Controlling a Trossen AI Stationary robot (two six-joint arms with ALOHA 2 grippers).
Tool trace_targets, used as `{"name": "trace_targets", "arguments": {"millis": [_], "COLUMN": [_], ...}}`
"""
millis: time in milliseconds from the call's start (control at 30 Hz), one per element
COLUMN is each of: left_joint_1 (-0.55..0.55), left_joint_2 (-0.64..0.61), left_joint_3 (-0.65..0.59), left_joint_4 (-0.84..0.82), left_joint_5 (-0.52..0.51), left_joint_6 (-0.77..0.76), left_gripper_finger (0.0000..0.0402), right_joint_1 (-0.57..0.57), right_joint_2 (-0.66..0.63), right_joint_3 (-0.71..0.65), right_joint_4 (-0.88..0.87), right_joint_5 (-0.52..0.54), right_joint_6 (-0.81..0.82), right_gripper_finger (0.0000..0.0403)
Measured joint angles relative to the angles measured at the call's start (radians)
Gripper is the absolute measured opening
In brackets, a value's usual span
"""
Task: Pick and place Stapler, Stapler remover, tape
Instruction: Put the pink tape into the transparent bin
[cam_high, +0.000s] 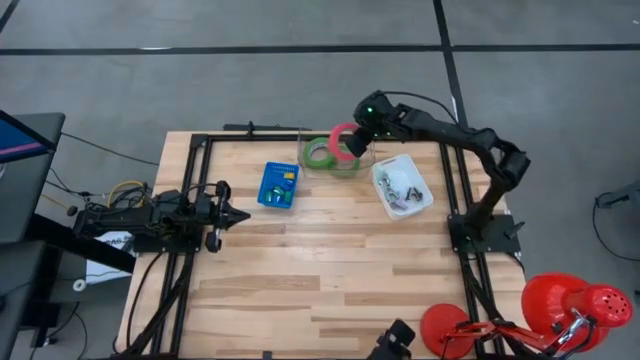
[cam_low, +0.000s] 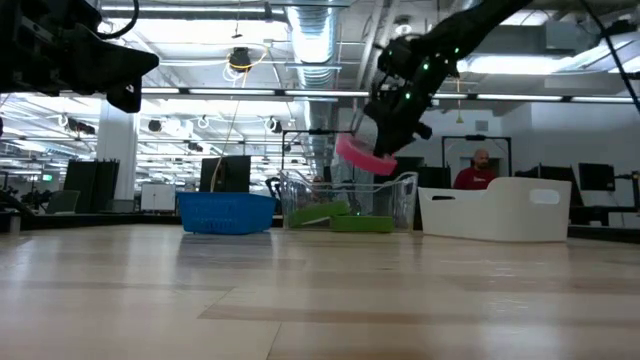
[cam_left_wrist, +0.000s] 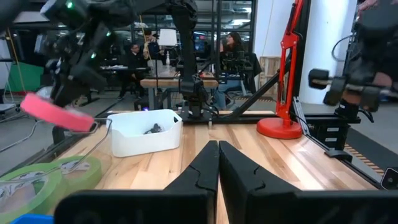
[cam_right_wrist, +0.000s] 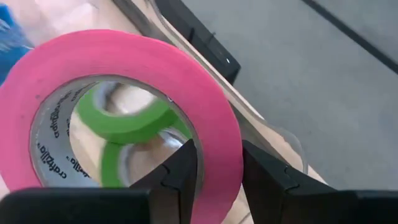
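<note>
The right gripper (cam_right_wrist: 214, 171) pinches the pink tape (cam_right_wrist: 124, 68) in the air above the clear bin (cam_high: 330, 158). From above, two green tapes (cam_high: 322, 152) show inside. The left gripper (cam_high: 238, 215) waits clenched, holding nothing.

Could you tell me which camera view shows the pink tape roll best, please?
The right wrist view: the pink tape roll fills it, pinched by the right gripper. The high view shows it small, the low and left wrist views edge-on.
</note>
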Motion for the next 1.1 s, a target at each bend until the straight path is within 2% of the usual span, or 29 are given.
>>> {"name": "trace_targets", "arguments": {"millis": [267, 767, 900, 1100], "left_joint_1": [0.0, 0.0, 0.0, 0.0], "left_joint_2": [0.0, 0.0, 0.0, 0.0], "left_joint_3": [0.0, 0.0, 0.0, 0.0], "left_joint_4": [0.002, 0.006, 0.008, 0.013], "left_joint_5": [0.0, 0.0, 0.0, 0.0], "left_joint_6": [0.0, 0.0, 0.0, 0.0], "left_gripper_finger": [0.0003, 0.0003, 0.0003, 0.0003], "right_joint_1": [-0.044, -0.054, -0.054, -0.054], "right_joint_2": [0.07, 0.068, 0.068, 0.068], "right_joint_3": [-0.001, -0.001, -0.001, -0.001], "right_joint_4": [-0.005, -0.039, -0.057, -0.076], "right_joint_5": [0.0, -0.004, -0.003, -0.003], "right_joint_6": [0.0, -0.02, -0.01, 0.009], "right_gripper_finger": [0.0107, 0.011, 0.013, 0.0191]}}
